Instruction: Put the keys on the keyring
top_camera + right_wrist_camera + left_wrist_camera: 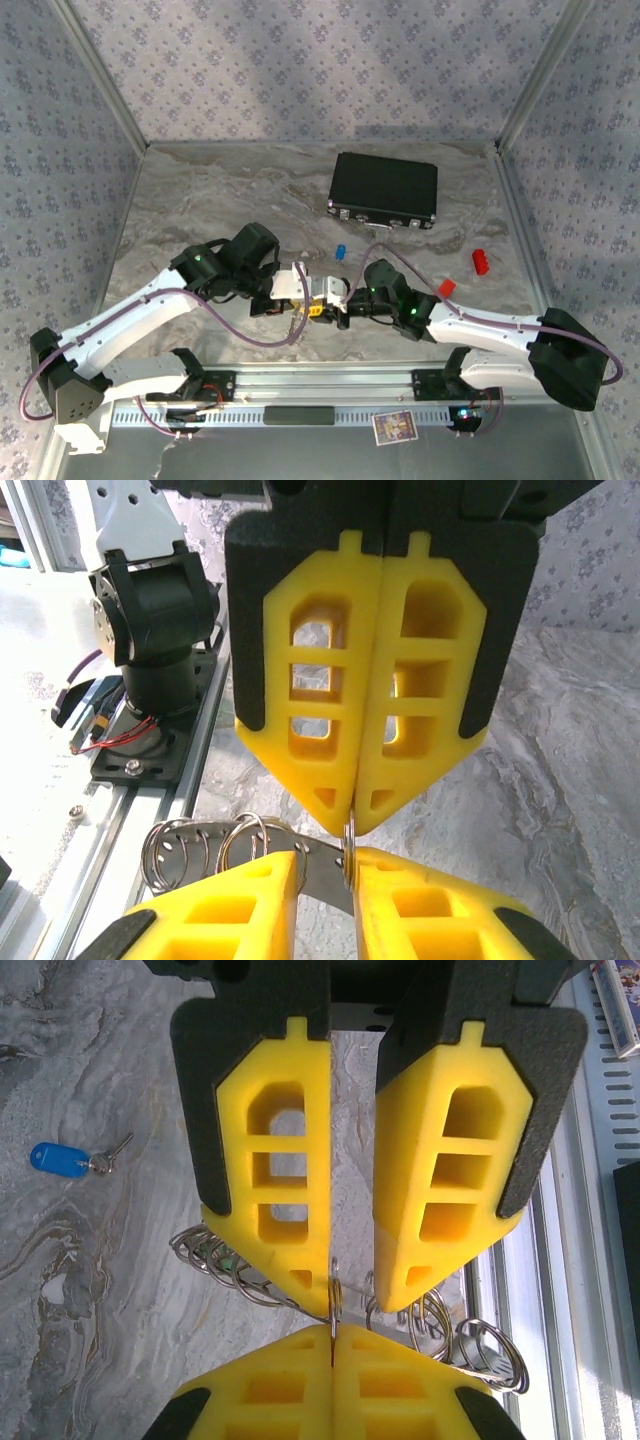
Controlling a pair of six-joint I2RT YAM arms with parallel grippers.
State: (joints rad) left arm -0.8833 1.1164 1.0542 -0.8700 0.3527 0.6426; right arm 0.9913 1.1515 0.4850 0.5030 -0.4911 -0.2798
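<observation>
The keyring is a thin silver metal band carrying several wire loops, held above the table between both grippers. My left gripper is shut on one small loop of it. My right gripper faces it tip to tip, jaws a little apart, straddling the band and that loop. In the top view the left gripper and right gripper meet over the front half of the table. A blue key lies loose on the table, also seen from above. A bit of green peeks through the loops.
A black rectangular case lies at the back right. Two small red pieces lie on the right of the table. The metal rail with the arm bases runs along the near edge.
</observation>
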